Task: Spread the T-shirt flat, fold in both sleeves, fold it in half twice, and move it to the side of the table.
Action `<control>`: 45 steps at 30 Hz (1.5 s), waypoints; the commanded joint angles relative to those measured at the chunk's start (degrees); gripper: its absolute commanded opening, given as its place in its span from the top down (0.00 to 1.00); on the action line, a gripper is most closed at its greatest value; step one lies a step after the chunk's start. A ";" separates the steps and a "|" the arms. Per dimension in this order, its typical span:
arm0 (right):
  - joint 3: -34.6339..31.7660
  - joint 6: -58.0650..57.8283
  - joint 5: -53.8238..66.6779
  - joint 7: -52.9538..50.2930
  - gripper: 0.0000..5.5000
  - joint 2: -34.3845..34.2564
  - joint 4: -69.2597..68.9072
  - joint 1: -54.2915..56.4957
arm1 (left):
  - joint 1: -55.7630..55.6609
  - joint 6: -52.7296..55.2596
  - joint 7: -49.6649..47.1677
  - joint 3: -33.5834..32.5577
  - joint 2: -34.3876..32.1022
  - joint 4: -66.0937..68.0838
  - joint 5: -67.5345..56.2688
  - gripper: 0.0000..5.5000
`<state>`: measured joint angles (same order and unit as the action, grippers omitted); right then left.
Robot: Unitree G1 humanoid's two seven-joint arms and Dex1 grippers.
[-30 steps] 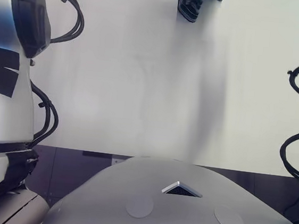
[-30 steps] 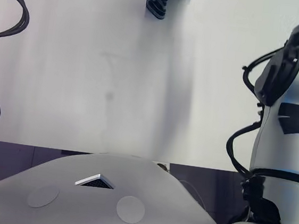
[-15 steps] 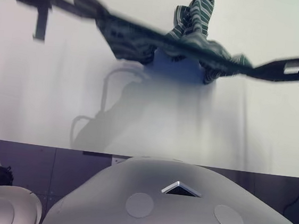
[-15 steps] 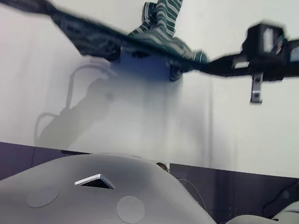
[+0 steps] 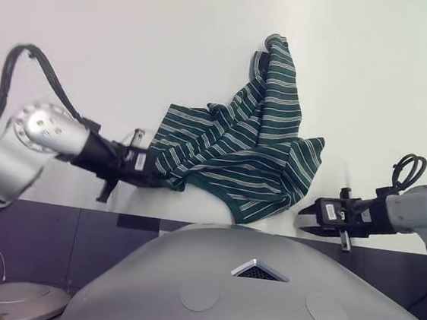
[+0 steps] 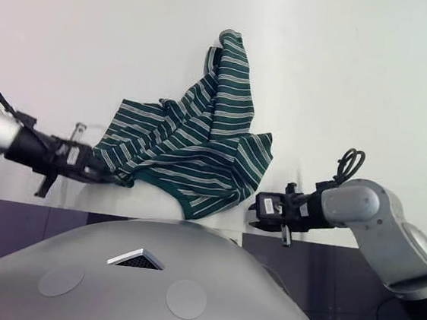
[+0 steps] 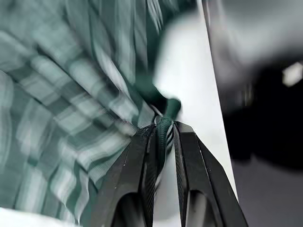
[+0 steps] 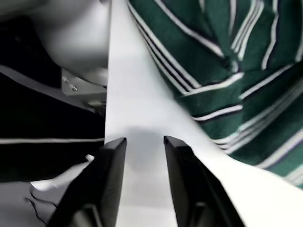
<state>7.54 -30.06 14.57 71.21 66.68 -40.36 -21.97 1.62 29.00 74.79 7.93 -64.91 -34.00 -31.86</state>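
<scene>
The dark green, white-striped cloth T-shirt lies bunched on the white table. Its lower folds reach the near edge, and one strip runs toward the far side. The left gripper pinches the left hem, fingers nearly closed on the cloth. The right gripper is parted and empty, just beside the shirt's right corner. The tabletop extends well past the shirt on both sides.

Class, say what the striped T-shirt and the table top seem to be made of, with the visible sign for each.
T-shirt: soft fabric, likely cotton knit; it bunches in loose folds. Table top: smooth matte white, perhaps laminate; even surface, no glare.
</scene>
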 commanded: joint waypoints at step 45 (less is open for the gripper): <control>3.83 -9.55 -3.27 -37.20 1.00 -41.90 40.24 34.04 | -48.65 -15.88 -28.79 8.99 61.53 85.80 33.10 1.00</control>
<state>10.38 -38.19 11.38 33.56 25.19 0.27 13.11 -46.67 12.47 48.70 15.05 -4.03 51.16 -1.75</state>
